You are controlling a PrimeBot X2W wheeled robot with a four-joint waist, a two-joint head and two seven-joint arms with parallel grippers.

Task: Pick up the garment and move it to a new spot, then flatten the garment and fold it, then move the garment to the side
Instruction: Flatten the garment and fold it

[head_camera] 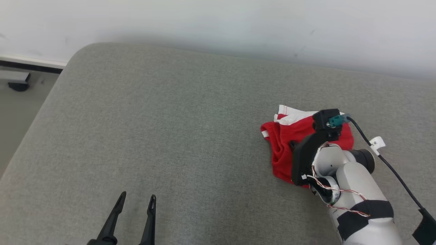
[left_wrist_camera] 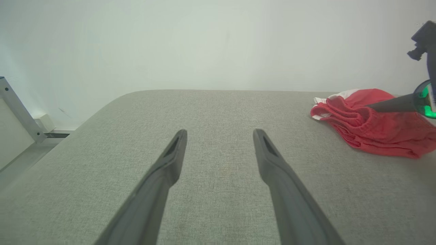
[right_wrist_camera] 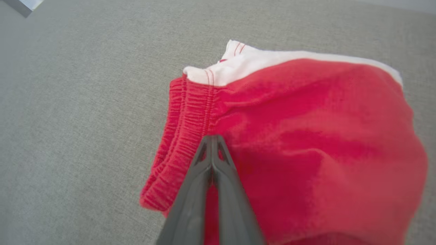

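On the cushion (head_camera: 170, 119), the right claw (right_wrist_camera: 212, 137) rests shut against the garment (right_wrist_camera: 306, 136); left claw (left_wrist_camera: 220, 132) gapes empty.

No legible text, label or number

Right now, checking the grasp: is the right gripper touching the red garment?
Touching. The right wrist view shows the right gripper shut, tips pressed into the red garment beside its waistband.

Soft, even, bright light washes the pale wall (head_camera: 218, 20) nearly featureless, shadows are faint, and in the right wrist view the garment (right_wrist_camera: 306, 136) blurs toward its right edge, perhaps from closeness to the lens.
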